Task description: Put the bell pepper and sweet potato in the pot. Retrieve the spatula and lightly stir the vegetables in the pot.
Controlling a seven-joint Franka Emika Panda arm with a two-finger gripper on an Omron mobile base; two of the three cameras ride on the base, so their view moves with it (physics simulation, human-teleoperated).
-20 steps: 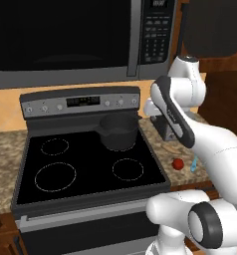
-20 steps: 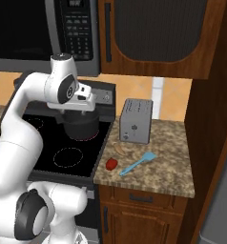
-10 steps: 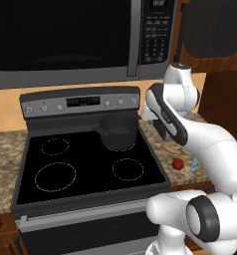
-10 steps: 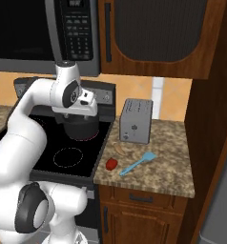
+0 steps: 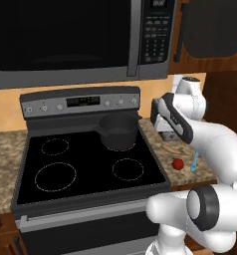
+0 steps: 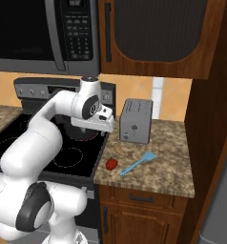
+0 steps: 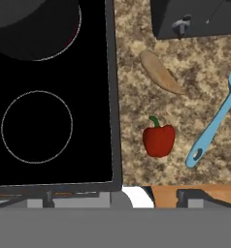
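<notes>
1. We take the toaster [image 6: 136, 121] as our landmark; it stands at the back of the granite desk [image 6: 168, 162], just right of the stove [image 5: 85, 169].
2. We see the sweet potato [image 7: 160, 72] lying on the desk just in front of the toaster, a tan, tapered piece set at a slant.
3. The bell pepper [image 7: 158, 139] sits further forward from the toaster, beyond the sweet potato, near the stove's edge, its green stem towards the sweet potato; the two are near but apart.
4. The spatula [image 7: 214, 122] lies in front of the toaster too, on the side of the pepper away from the stove, slanted, with its blade end nearer the toaster.
5. The pot [image 5: 119, 131] rests on the stove's back burner on the toaster's side, well apart from all three things.
6. Our gripper [image 6: 107, 123] hangs above the desk beside the toaster, over the stove's edge; we cannot tell how its fingers stand, and it holds nothing that we can see.
</notes>
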